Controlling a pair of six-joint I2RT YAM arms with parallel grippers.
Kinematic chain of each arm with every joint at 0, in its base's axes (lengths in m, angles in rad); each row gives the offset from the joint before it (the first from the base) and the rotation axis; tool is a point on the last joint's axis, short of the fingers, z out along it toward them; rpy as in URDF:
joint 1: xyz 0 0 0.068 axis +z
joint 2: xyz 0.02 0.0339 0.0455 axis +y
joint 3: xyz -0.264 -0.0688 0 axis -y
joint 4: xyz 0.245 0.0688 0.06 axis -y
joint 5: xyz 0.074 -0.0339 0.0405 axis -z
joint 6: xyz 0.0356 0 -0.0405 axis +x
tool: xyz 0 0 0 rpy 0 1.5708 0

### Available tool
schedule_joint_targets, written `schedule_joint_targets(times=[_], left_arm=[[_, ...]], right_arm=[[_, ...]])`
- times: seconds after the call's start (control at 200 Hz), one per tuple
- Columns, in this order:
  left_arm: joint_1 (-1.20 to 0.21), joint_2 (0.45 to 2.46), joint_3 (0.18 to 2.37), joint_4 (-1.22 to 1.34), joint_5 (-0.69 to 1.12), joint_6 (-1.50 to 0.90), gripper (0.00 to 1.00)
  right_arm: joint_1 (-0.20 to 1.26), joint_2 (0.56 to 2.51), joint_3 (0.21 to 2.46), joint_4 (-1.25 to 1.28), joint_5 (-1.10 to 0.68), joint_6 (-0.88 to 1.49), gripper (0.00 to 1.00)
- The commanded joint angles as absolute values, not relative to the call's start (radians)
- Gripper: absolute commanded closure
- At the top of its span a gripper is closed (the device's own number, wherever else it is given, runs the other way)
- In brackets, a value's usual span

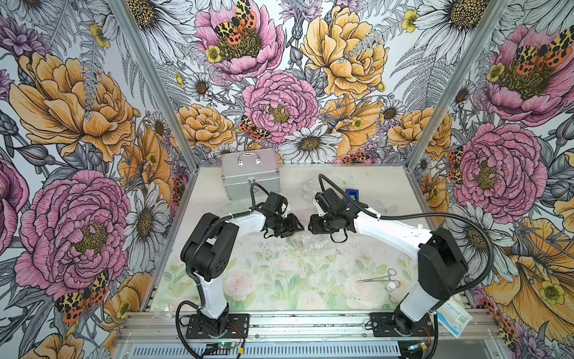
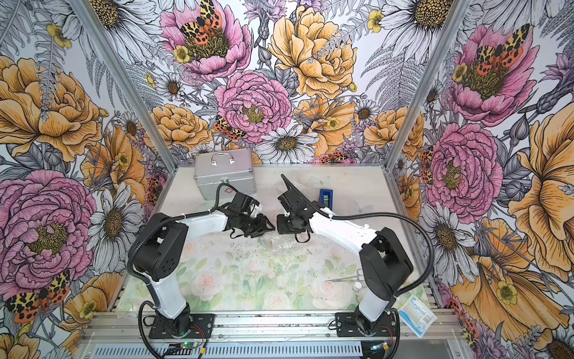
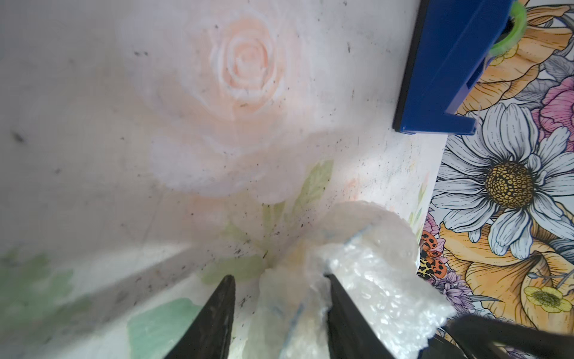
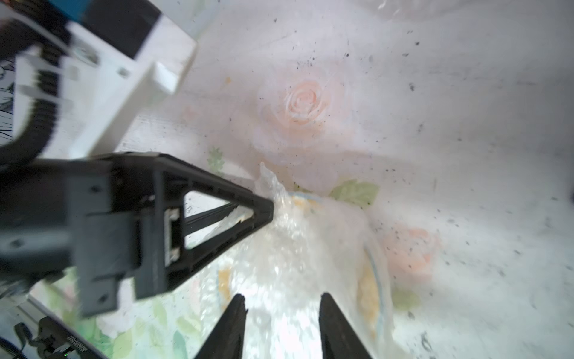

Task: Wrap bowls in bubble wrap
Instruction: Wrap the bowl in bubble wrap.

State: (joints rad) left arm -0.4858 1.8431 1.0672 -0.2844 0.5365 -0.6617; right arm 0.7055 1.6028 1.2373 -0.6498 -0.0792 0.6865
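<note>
Both top views show the left claw (image 1: 298,227) and right claw (image 1: 311,226) almost tip to tip over the middle of the tabletop (image 1: 279,279), just above a crumpled bundle of bubble wrap (image 1: 306,242). In the left wrist view the left claw's jaws stand partly apart; wrap lies between them and against one jaw, not pinched. In the right wrist view the right claw is likewise partly open astride the wrap, through which a bowl (image 4: 368,289) shows blue and yellow. A blue tape dispenser (image 1: 352,197) and a silver case (image 1: 248,177) stand farther back.
</note>
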Motion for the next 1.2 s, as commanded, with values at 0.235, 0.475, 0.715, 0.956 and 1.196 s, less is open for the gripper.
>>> schedule_joint_targets(times=[0.235, 0.475, 0.715, 0.956, 1.196], left_arm=[[-0.503, 1.729, 0.938, -0.187, 0.497, -0.765, 0.56], [-0.541, 1.701, 0.866, -0.142, 0.474, -0.816, 0.56], [-0.543, 1.665, 0.836, -0.126, 0.466, -0.841, 0.56], [-0.493, 1.586, 0.870, -0.186, 0.449, -0.796, 0.26], [-0.471, 1.638, 0.929, -0.250, 0.548, -0.703, 0.27]], right_arm=[[0.810, 1.434, 1.002, -0.610, 0.015, 1.155, 0.29], [0.728, 1.520, 1.039, -0.569, -0.016, 1.130, 0.18], [0.641, 1.672, 1.103, -0.556, -0.132, 0.977, 0.18], [0.621, 1.793, 1.165, -0.572, -0.202, 0.847, 0.12], [0.611, 1.829, 1.202, -0.624, -0.198, 0.762, 0.13]])
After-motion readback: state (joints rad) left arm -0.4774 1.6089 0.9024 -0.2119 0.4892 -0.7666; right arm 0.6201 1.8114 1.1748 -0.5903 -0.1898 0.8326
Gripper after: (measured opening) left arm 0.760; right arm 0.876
